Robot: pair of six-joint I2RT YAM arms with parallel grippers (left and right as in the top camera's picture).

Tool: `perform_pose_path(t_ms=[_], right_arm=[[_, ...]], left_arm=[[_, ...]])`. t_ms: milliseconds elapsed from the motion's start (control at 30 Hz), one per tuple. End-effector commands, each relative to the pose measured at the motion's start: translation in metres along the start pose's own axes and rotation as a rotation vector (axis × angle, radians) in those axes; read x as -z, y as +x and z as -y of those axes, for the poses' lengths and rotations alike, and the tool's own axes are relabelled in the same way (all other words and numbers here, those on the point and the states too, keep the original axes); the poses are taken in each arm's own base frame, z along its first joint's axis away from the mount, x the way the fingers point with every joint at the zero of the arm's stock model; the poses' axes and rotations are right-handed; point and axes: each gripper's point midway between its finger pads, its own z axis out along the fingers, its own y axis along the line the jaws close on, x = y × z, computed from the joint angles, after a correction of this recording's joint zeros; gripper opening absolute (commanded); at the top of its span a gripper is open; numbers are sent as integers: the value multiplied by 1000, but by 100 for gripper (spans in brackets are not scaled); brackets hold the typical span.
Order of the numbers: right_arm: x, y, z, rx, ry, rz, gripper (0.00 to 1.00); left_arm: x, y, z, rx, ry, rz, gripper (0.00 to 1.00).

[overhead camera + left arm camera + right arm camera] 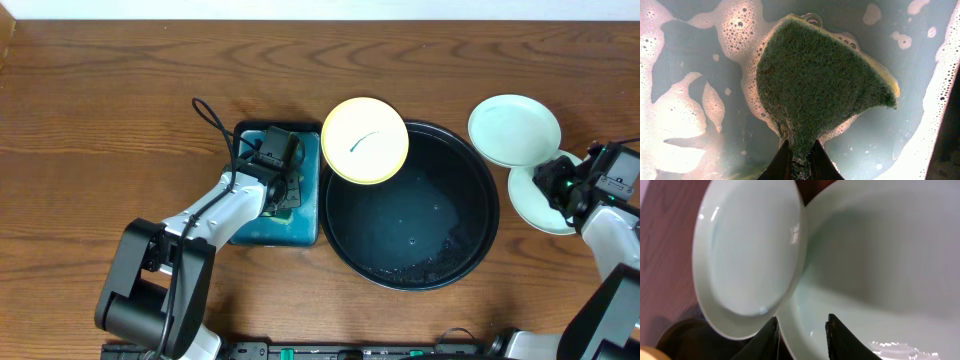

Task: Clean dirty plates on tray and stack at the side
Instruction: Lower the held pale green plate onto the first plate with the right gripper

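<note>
A pale yellow plate (365,140) with a teal smear rests tilted on the far left rim of the black tray (400,235). Two mint-white plates lie overlapping right of the tray: one (515,128) (750,250) farther back, the other (535,205) (880,255) nearer and partly beneath it. My right gripper (553,183) (801,330) is open, its fingers standing apart over the nearer plate's rim. My left gripper (280,185) (800,152) is shut on a green sponge (820,85), held down in soapy water.
The rectangular teal sponge dish (250,228) stands just left of the tray and holds foamy water (685,125). Water drops lie on the tray's floor. Bare wooden table (100,110) extends to the left and back.
</note>
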Motion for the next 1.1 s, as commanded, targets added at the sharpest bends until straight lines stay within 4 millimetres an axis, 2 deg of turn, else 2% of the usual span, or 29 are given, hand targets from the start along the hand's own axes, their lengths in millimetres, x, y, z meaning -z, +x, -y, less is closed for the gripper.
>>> perform_pose_path(t_ms=[0,167,400,567,767,867,1067], right_arm=[[-10,-1,-4,2,0,-2,30],[-17,2,0,-9,6,-14,30],[-18,1,-2,-11,0,-8,31],[-17,3,-15,-14,-70,-28,31],[-17,1,-19,-38,-89,-22,33],[-17,-2,-16,-36,-74,-6,38],[-19,-4,-10,-29,-21,19,38]], left_arm=[[-24,31,-13,-1,-52,-111,8],[-24,31,-13,-1,-52,-111,8],[-24,31,-13,-1,-52,-111,8],[-24,31,-13,-1,-52,-111,7],[-24,31,-13,-1,-52,-111,7],[-24,31,-13,-1,-52,-111,7],[-24,31,-13,-1,-52,-111,7]])
